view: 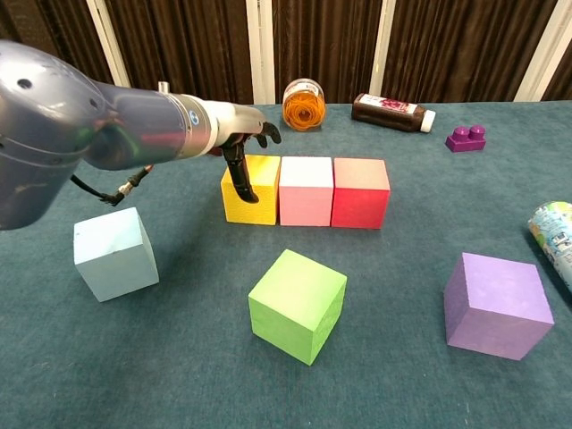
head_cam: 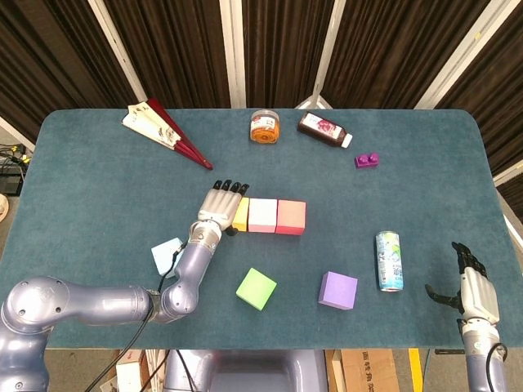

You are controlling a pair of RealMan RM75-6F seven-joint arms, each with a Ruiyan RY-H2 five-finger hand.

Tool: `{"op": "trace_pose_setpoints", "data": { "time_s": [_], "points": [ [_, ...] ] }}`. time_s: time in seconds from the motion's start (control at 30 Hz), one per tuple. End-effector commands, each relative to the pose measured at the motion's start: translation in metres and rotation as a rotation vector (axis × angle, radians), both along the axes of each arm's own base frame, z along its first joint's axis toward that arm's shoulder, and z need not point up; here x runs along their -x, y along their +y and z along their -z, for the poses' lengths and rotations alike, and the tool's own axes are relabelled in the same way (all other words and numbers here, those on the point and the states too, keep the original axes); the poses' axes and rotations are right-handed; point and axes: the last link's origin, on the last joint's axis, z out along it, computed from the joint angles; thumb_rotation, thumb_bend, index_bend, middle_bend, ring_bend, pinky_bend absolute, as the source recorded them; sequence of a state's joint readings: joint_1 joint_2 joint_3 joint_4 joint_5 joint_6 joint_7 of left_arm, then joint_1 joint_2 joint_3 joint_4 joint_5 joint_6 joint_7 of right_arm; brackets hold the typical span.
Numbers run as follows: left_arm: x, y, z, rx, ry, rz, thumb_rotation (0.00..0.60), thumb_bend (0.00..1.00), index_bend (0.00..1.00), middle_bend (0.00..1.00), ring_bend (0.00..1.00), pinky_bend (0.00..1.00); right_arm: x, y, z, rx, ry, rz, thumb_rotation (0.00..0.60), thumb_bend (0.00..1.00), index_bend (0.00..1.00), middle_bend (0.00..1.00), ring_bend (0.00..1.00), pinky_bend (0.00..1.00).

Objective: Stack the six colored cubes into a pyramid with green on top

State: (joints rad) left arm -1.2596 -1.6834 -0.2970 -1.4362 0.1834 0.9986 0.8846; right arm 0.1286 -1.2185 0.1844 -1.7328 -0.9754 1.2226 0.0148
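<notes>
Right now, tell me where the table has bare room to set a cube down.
Bare cloth lies between the fan and the left hand, and between the red cube and the can. It is crowded in front of the row, around the green cube and purple cube.
</notes>
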Motion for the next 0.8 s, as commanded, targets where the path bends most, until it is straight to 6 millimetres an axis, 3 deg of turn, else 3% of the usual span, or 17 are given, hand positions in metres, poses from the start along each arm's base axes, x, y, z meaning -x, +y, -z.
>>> {"op": "trace_pose_setpoints", "data": {
  "time_s": [0.03, 0.13, 0.17, 0.27, 0.4, 0.47, 0.7, 0.8],
  "points": [
    [-0.003, 0.000, -0.015, -0.032, 0.007, 0.024, 0.600, 0.30, 0.03, 0.01, 0.00, 0.00, 0.000, 0.000, 0.000, -0.003, 0.002, 0.000, 0.600, 0.27, 0.04, 0.03, 0.00, 0.00],
    [-0.004, -0.001, -0.036, -0.063, -0.018, 0.050, 0.600, 0.30, 0.03, 0.00, 0.00, 0.00, 0.001, 0.000, 0.000, -0.005, 0.008, -0.001, 0.600, 0.27, 0.04, 0.03, 0.00, 0.00],
    [-0.007, 0.000, -0.059, -0.118, -0.094, 0.063, 0.600, 0.30, 0.03, 0.00, 0.00, 0.00, 0.001, 0.000, 0.001, -0.011, 0.018, -0.007, 0.600, 0.27, 0.04, 0.03, 0.00, 0.00],
    [0.008, -0.011, -0.100, -0.173, -0.237, 0.090, 0.600, 0.30, 0.03, 0.00, 0.00, 0.00, -0.001, 0.000, 0.002, -0.014, 0.022, -0.020, 0.600, 0.27, 0.04, 0.03, 0.00, 0.00],
    [0.036, -0.019, -0.133, -0.229, -0.292, 0.094, 0.600, 0.30, 0.04, 0.02, 0.00, 0.00, -0.005, 0.000, 0.007, -0.022, 0.032, -0.050, 0.600, 0.27, 0.04, 0.03, 0.00, 0.00],
    [0.060, -0.026, -0.151, -0.256, -0.288, 0.079, 0.600, 0.30, 0.05, 0.03, 0.00, 0.00, -0.010, 0.000, 0.012, -0.047, 0.042, -0.077, 0.600, 0.27, 0.04, 0.03, 0.00, 0.00],
    [0.114, -0.051, -0.189, -0.321, -0.338, 0.088, 0.600, 0.30, 0.05, 0.04, 0.00, 0.00, -0.025, -0.006, 0.017, -0.076, 0.038, -0.124, 0.600, 0.27, 0.06, 0.03, 0.00, 0.00],
    [0.142, -0.072, -0.211, -0.384, -0.352, 0.127, 0.600, 0.30, 0.05, 0.04, 0.00, 0.00, -0.040, -0.012, 0.013, -0.103, 0.092, -0.169, 0.600, 0.27, 0.07, 0.03, 0.00, 0.00]
  ]
}}
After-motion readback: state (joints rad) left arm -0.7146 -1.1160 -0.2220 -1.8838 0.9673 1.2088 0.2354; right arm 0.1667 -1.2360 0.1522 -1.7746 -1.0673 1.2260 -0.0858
